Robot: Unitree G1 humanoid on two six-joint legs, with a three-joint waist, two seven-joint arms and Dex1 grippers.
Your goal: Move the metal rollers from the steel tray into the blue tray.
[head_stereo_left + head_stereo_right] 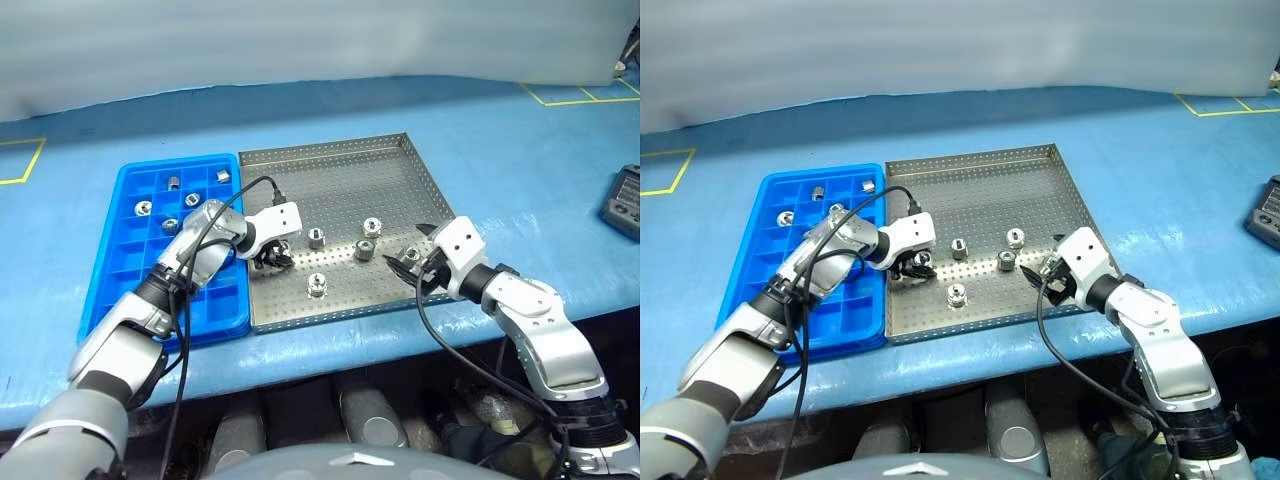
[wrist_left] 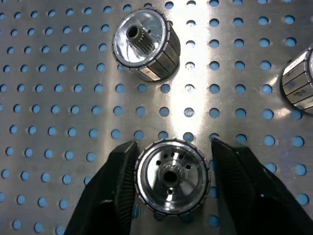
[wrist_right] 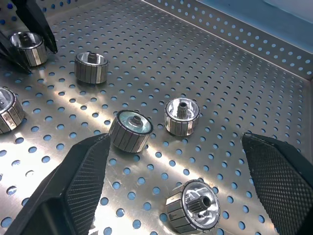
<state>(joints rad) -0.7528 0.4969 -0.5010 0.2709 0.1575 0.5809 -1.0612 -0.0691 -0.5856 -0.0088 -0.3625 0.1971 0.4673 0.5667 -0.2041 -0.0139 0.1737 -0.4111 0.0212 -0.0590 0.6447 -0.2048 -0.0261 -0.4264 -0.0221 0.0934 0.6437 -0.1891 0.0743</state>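
**Left gripper pinching a roller near the steel tray's left rim**

Left gripper (image 2: 171, 188) is closed on a roller (image 2: 172, 181), one finger on each side, low centre of the left wrist view. Right gripper (image 3: 171, 196) hangs wide open and empty over the steel tray (image 1: 340, 165). Five loose rollers lie in the steel tray; five sit in the blue tray (image 1: 110, 290), left of frame.

Risk: the ribbed, round sides could slip from the fingers during the lift, and the piece roll away.

Hard to see: how deep the fingers reach.
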